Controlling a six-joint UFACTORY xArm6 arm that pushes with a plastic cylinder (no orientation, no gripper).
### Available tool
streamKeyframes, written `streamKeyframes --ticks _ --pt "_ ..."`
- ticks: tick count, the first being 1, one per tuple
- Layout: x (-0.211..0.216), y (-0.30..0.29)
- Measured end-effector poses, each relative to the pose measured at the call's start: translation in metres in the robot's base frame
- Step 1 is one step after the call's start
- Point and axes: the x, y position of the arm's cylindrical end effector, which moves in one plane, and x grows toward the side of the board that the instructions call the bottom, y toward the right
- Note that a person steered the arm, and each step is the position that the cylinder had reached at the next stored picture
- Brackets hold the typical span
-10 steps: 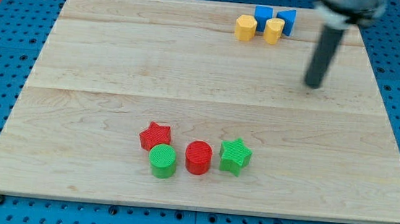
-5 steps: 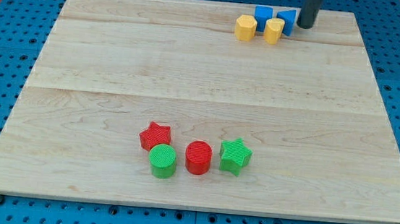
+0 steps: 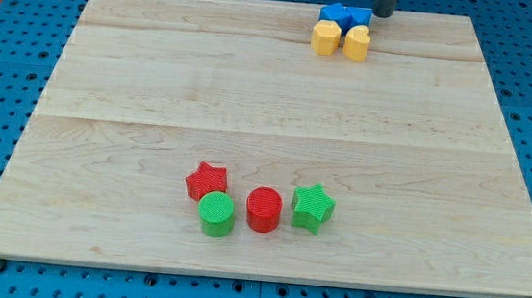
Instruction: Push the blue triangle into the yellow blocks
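The blue triangle (image 3: pixel 360 17) sits near the view's top edge, touching the top of the right yellow block (image 3: pixel 357 43). A second blue block (image 3: pixel 334 13) is at its left, touching the yellow hexagon (image 3: pixel 325 37). The four blocks form a tight cluster. My tip (image 3: pixel 384 16) is just right of the blue triangle, at the board's top edge; whether it touches the triangle cannot be told.
Near the view's bottom centre are a red star (image 3: pixel 207 181), a green cylinder (image 3: pixel 216 213), a red cylinder (image 3: pixel 264 210) and a green star (image 3: pixel 312 207). The wooden board (image 3: pixel 106 106) lies on a blue pegboard.
My tip moved up and left to the board's top edge. The blue triangle and the other blue block slid left against the yellow blocks, which shifted slightly.
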Motion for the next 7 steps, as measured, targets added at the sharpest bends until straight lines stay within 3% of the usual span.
streamKeyframes --ticks 1,4,6,7 --pt "0.013 -0.030" --pt "0.018 -0.042" --pt "0.004 0.009" --pt "0.049 0.020"
